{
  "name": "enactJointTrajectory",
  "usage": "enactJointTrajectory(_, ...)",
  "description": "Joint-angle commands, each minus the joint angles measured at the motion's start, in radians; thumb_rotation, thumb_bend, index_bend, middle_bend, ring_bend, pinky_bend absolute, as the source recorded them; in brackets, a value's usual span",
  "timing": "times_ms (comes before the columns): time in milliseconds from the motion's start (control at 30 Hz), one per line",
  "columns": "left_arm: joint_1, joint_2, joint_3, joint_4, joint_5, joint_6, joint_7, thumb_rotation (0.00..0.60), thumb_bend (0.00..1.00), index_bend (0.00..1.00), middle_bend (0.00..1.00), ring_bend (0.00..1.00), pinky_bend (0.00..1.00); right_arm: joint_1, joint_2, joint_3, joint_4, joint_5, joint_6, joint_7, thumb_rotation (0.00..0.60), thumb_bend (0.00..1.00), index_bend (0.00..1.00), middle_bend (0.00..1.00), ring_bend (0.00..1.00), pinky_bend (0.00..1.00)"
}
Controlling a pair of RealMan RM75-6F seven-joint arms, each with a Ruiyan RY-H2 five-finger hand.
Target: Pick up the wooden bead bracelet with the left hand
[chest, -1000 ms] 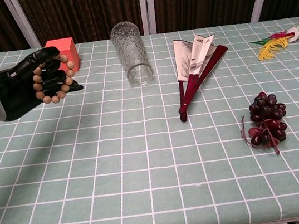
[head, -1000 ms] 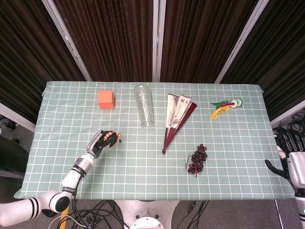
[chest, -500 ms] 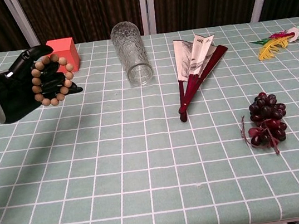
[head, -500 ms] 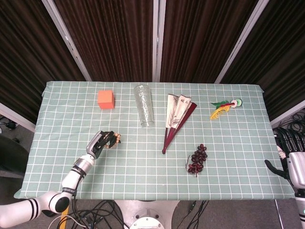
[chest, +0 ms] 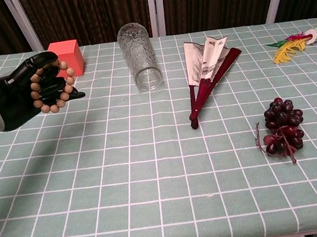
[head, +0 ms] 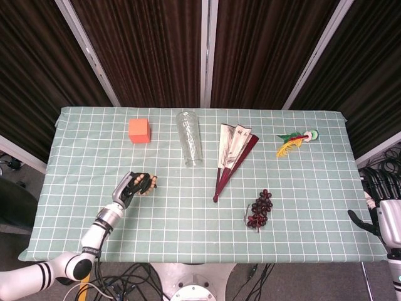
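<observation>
The wooden bead bracelet (chest: pixel 53 90) (head: pixel 148 183) is a ring of light tan beads looped around the fingers of my black left hand (chest: pixel 23 94) (head: pixel 133 187). That hand holds it raised above the green checked tablecloth (chest: pixel 154 167), over the table's left side. In the chest view the hand and bracelet sit just in front of the orange cube. My right hand (head: pixel 383 216) hangs off the table's right edge in the head view, holding nothing; its fingers are spread open.
An orange cube (chest: pixel 68 57) stands at the back left. A clear glass tumbler (chest: pixel 139 56) lies on its side at back centre. A folded fan (chest: pixel 206 69), dark grapes (chest: pixel 281 127) and a feathered ornament (chest: pixel 293 43) lie to the right.
My left hand has drifted slightly left and toward the near edge with the bracelet in it, fingers curling a little tighter. Nothing else moved.
</observation>
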Motion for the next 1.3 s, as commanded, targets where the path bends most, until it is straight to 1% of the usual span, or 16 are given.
enactJointTrajectory(33,0.006,-0.006,-0.002,0.001,0.004,0.014,0.013,0.334,0.47,0.83,0.86,0.52,0.21,0.0,0.0,0.0,-0.001,-0.001,0.002,0.0,0.6,0.1,0.0,0.08,0.0,0.0)
enactJointTrajectory(133,0.012,-0.014,-0.003,0.004,0.011,0.037,0.039,0.298,0.49,0.82,0.85,0.52,0.21,-0.002,0.001,-0.001,0.0,-0.003,0.003,0.001,0.6,0.1,0.0,0.08,0.0,0.0)
enactJointTrajectory(267,0.021,-0.027,-0.002,0.007,0.017,0.067,0.073,0.265,0.52,0.8,0.84,0.51,0.21,-0.004,0.001,-0.002,0.0,-0.005,0.007,0.002,0.6,0.1,0.0,0.08,0.0,0.0)
enactJointTrajectory(533,0.027,-0.029,-0.004,-0.006,0.021,0.075,0.097,0.264,0.66,0.79,0.83,0.51,0.21,-0.006,0.001,-0.003,0.003,-0.011,0.013,0.007,0.6,0.1,0.0,0.08,0.0,0.0)
enactJointTrajectory(700,0.031,-0.031,-0.002,-0.009,0.032,0.085,0.106,0.245,0.68,0.74,0.8,0.5,0.21,-0.005,0.001,-0.003,0.005,-0.01,0.011,0.011,0.6,0.1,0.0,0.08,0.0,0.0)
enactJointTrajectory(833,0.031,-0.032,-0.005,-0.012,0.028,0.083,0.111,0.245,0.71,0.71,0.78,0.49,0.21,-0.004,0.001,-0.002,0.006,-0.011,0.011,0.012,0.6,0.1,0.0,0.08,0.0,0.0)
enactJointTrajectory(900,0.032,-0.033,-0.004,-0.013,0.028,0.083,0.116,0.255,0.73,0.69,0.77,0.48,0.21,-0.005,0.001,-0.002,0.007,-0.011,0.012,0.013,0.6,0.1,0.0,0.08,0.0,0.0)
enactJointTrajectory(1100,0.032,-0.033,-0.004,-0.018,0.029,0.078,0.118,0.342,0.79,0.64,0.72,0.44,0.21,-0.004,0.0,-0.002,0.009,-0.011,0.011,0.016,0.6,0.1,0.0,0.08,0.0,0.0)
enactJointTrajectory(1267,0.028,-0.03,-0.007,-0.019,0.029,0.067,0.111,0.357,0.82,0.6,0.68,0.41,0.21,-0.003,0.0,-0.001,0.01,-0.01,0.01,0.017,0.6,0.1,0.0,0.08,0.0,0.0)
enactJointTrajectory(1300,0.028,-0.03,-0.008,-0.019,0.028,0.066,0.11,0.371,0.83,0.59,0.67,0.4,0.21,-0.003,0.0,-0.001,0.01,-0.009,0.009,0.018,0.6,0.1,0.0,0.08,0.0,0.0)
